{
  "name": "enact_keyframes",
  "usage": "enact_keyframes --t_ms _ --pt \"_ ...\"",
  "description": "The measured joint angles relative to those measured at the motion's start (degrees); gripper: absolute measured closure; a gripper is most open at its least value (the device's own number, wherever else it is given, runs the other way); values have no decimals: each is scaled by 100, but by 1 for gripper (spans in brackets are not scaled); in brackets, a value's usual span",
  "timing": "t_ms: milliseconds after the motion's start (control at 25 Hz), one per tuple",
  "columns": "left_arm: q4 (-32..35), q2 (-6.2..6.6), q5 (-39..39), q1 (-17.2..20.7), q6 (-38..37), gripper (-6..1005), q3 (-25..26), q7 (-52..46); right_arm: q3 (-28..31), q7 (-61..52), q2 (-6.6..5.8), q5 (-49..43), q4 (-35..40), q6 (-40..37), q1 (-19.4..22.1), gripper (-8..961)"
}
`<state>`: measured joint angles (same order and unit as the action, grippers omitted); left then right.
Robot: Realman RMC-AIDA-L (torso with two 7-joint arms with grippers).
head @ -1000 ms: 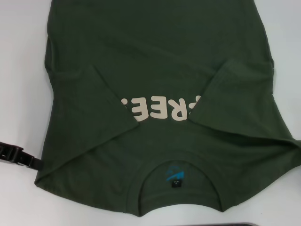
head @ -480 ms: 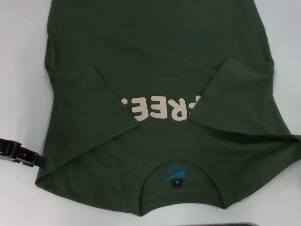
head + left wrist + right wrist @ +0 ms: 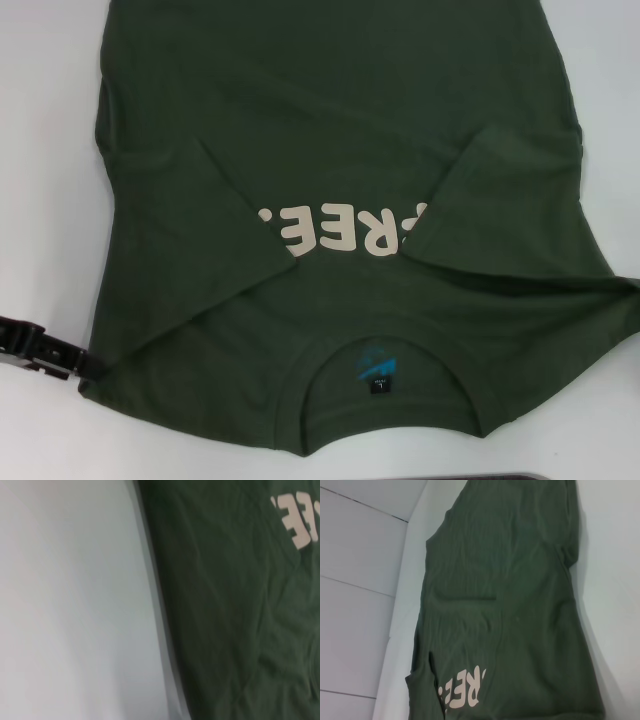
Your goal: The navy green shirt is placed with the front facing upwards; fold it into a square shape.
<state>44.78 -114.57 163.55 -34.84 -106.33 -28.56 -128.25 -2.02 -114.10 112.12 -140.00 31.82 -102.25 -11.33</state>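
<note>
Broadly, the white table (image 3: 40, 150) carried the navy green shirt (image 3: 340, 130), spread front up with both sleeves folded inward over the cream letters (image 3: 335, 232), collar (image 3: 380, 370) nearest the robot. At the shirt's near left corner sat the left gripper (image 3: 45, 347); whether its fingers were apart or together, I cannot tell.

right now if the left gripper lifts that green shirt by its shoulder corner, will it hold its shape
Probably not. The navy green shirt lies creased, its sleeves folded inward, so it looks floppy and would likely drape. The left gripper at the corner would probably drag trailing cloth.
</note>
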Motion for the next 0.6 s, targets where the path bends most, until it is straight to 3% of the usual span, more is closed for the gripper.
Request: enact_keyframes --t_ms 600 --pt "-275 -96 -37 -57 187 427 -181 88 0 -6 5 -1 0 -10 -18 879"
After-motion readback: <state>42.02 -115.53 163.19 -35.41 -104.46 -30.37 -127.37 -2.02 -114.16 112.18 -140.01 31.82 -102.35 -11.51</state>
